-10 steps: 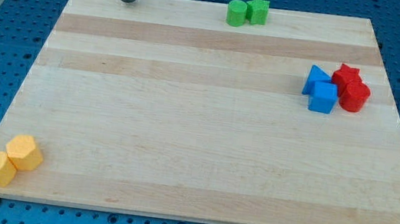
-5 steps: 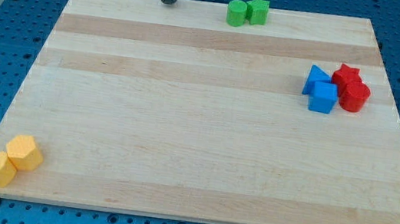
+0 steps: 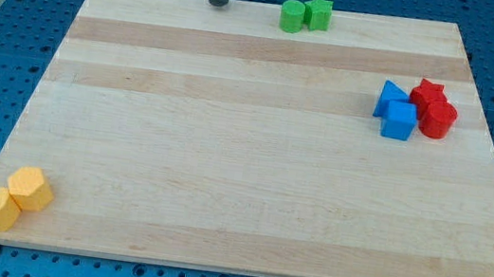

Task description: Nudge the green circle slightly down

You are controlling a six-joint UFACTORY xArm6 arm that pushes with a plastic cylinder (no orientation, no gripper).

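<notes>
My tip slides further toward the view's right along the surface's top edge, closing on the green circle, though a gap remains on its left. No gripper here, just the bare rod. The green circle sits at that top edge, touching the second green block on its right. Staying near the top edge probably sets up a downward push from above the green circle.

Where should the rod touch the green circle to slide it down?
On its top edge, coming from the view's top. My tip is left of the green circle, which touches the green star on its right, so a downward push avoids the star.
</notes>
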